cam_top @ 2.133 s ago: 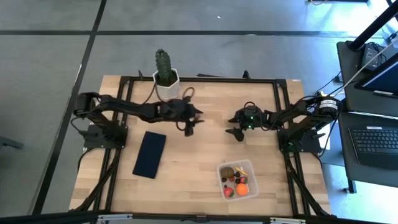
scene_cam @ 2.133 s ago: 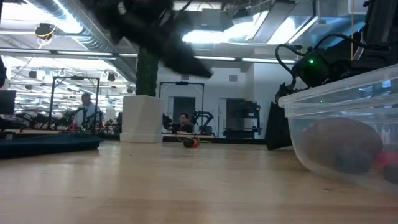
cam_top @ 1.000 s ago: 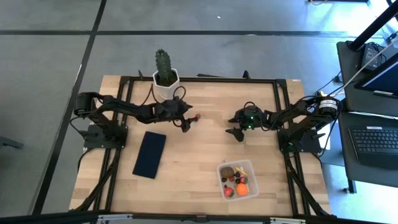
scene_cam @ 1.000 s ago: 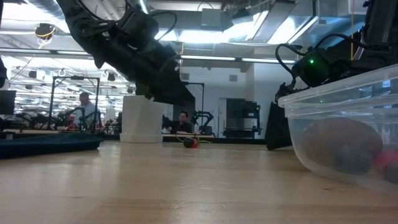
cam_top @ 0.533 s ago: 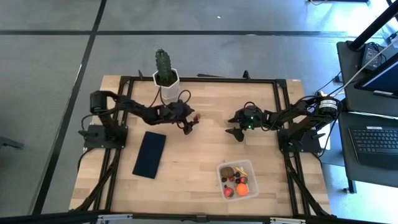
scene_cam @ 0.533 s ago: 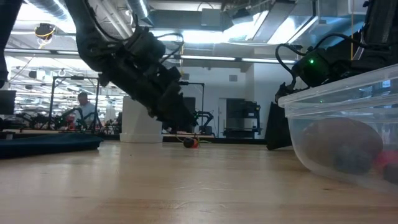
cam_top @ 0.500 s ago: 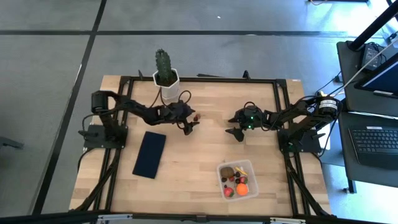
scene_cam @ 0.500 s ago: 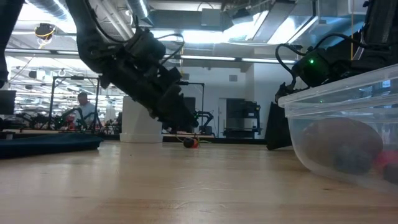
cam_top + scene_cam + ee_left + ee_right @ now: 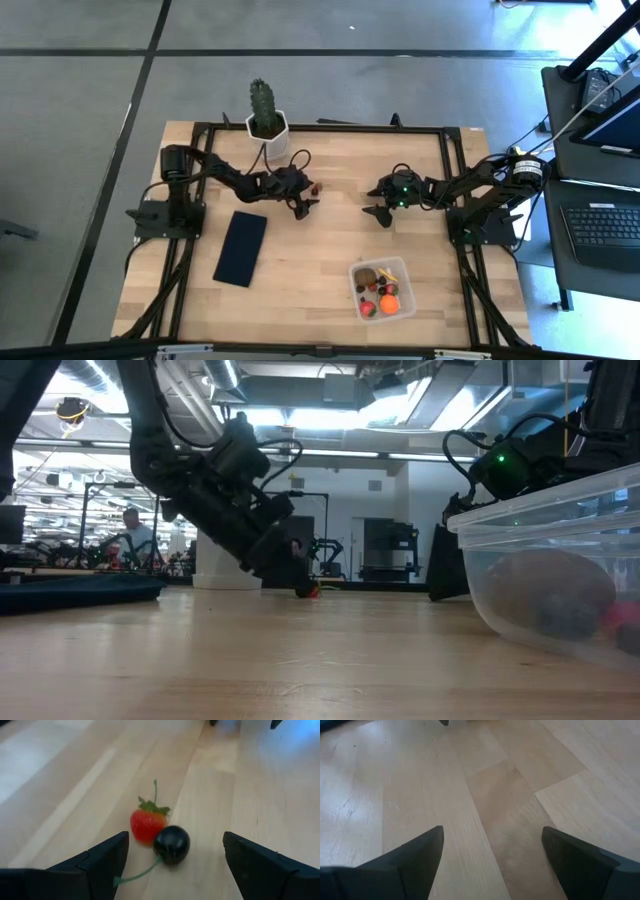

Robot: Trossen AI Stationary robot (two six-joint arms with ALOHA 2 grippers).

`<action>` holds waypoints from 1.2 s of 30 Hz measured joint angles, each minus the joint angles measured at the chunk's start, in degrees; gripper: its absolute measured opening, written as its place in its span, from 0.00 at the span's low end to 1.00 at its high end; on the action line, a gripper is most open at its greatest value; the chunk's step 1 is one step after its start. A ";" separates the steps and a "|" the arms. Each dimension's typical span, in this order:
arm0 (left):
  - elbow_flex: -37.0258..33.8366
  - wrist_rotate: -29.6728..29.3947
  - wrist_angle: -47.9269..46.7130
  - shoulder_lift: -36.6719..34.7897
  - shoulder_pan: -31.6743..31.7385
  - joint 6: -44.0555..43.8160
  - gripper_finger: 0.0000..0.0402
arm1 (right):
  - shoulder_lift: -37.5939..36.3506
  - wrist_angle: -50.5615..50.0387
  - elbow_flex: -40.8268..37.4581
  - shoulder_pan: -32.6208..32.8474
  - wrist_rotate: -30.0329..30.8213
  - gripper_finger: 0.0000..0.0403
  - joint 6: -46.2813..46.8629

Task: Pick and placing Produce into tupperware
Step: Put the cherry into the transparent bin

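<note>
bright even overhead light, blurred wrist-view edges

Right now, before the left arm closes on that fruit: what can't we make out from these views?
- Tupperware contents: too small in the high view to name each piece; low view shows only blurred shapes through the wall, cut off by the picture's edge.
- Strawberry and cherry: a mere red speck in the high view; the left gripper partly covers them in the low view.
- Cherry stem: too thin to make out in the high view.

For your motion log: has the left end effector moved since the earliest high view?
Yes. The left end effector has come down toward the strawberry and cherry.
</note>
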 joint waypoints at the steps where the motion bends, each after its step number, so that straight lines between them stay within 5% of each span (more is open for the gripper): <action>1: 0.01 0.00 0.00 0.21 0.05 0.00 0.78 | 0.00 0.00 0.00 0.00 0.02 0.84 -0.02; 12: 1.70 -0.07 6.28 5.84 0.05 0.04 0.78 | 0.00 0.00 0.02 0.00 0.08 0.84 -0.02; 36: 2.68 -0.22 0.80 6.64 -0.01 -0.15 0.65 | -0.04 -0.33 0.06 -0.02 0.04 0.84 0.04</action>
